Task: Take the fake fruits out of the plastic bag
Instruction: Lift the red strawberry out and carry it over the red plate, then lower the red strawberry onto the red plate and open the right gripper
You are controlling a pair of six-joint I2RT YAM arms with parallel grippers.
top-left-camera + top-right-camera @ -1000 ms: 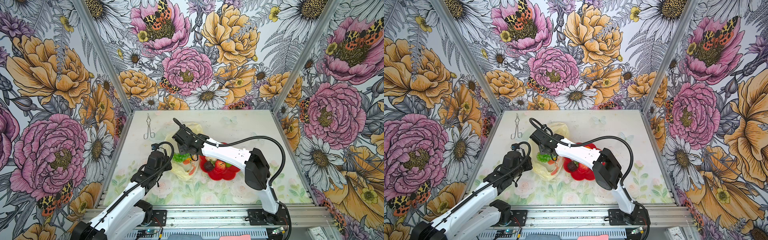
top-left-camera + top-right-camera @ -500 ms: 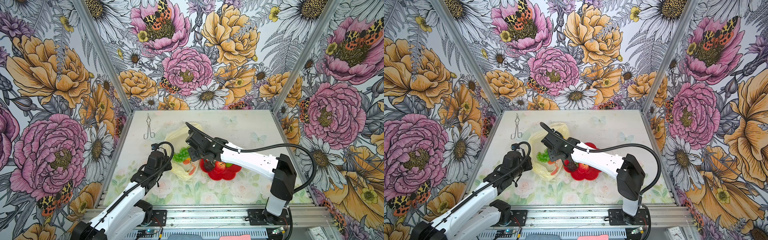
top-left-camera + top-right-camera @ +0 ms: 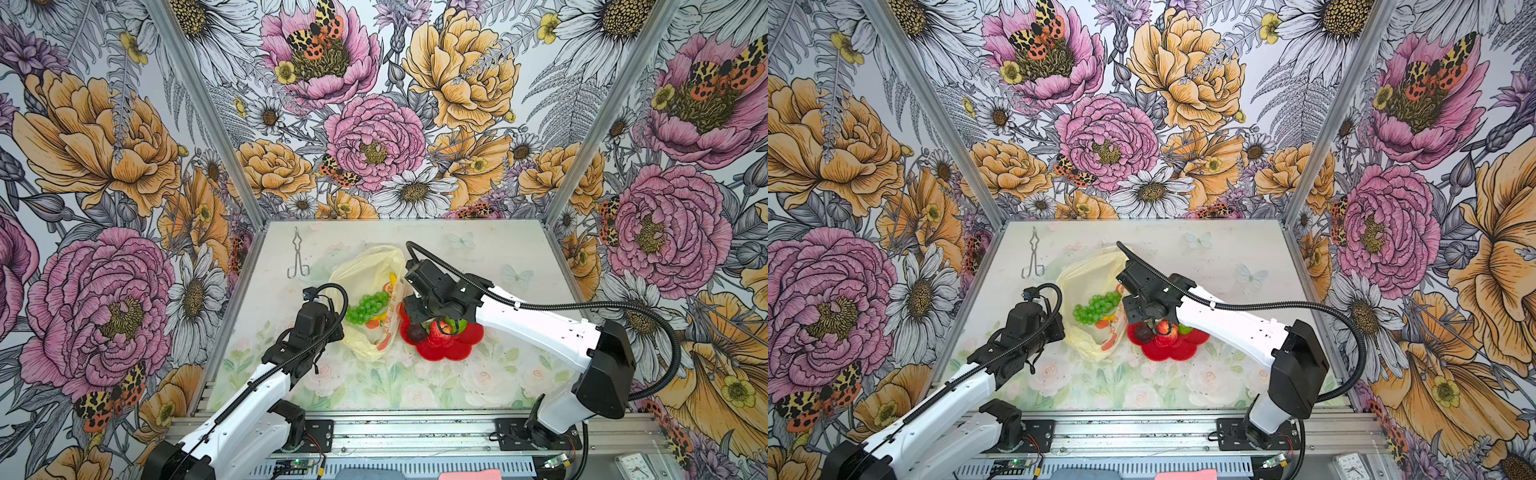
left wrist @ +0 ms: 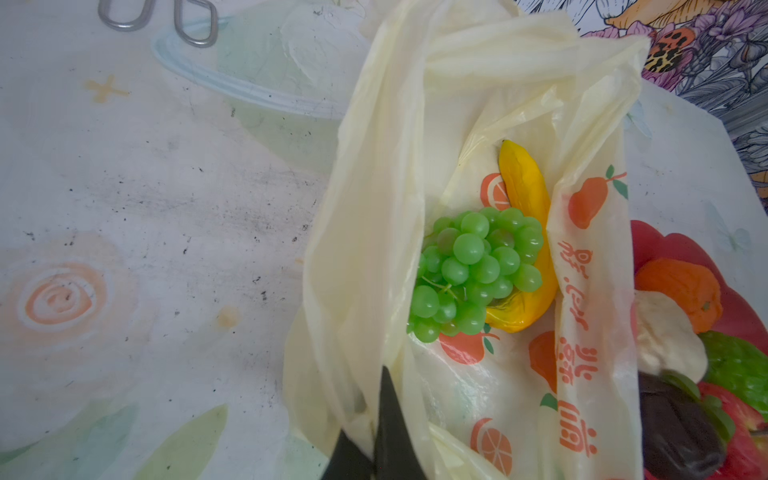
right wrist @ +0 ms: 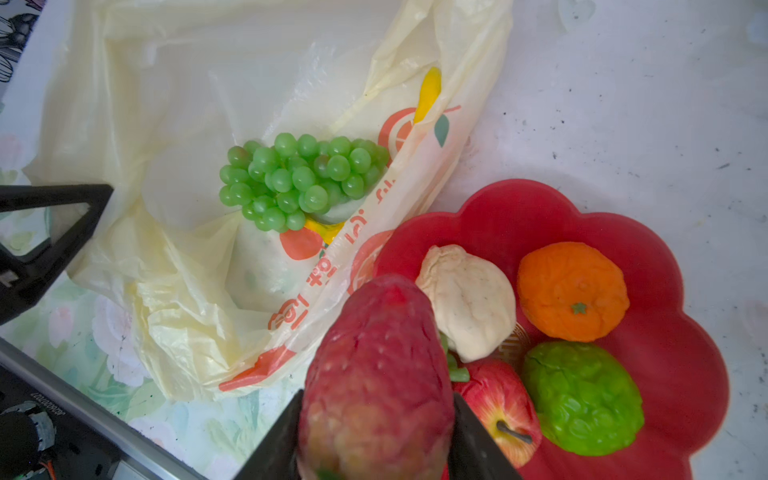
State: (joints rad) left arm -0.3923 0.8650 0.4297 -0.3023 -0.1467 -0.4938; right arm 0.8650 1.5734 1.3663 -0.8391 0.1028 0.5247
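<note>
**Asker:** What is in your right gripper (image 5: 376, 419)?

**Robot:** A strawberry (image 5: 376, 357). My jaws are clamped on its two sides. I hold it over the plate (image 5: 540, 203), at the edge nearest the bag (image 5: 174, 124). It does not touch the plate.

**Asker:** What does the plate hold?

**Robot:** Five fruits. A cream piece (image 5: 469, 299) lies just beside an orange (image 5: 571, 291). A green fruit (image 5: 582, 399) lies next to an apple (image 5: 494, 399). A dark brown one (image 4: 673, 424) sits at the plate's bag-side edge, against the apple.

**Asker:** And the bag?

**Robot:** It lies on the table (image 3: 478, 257) with its mouth wide open. Its printed edge rests against the plate's rim. Two fruits are inside it: grapes (image 4: 473, 270) and a banana (image 4: 528, 195). The grapes lie partly on top of the banana. The banana is on the side nearer the plate.

**Asker:** Your left gripper (image 4: 372, 436)?

**Robot:** Closed, with a fold of the bag's film pinched between my jaws. That fold is on the bag's side away from the plate.

**Asker:** Anything else?

**Robot:** Metal tongs (image 3: 298, 259) lie well away from the plate, beyond the bag.
</note>
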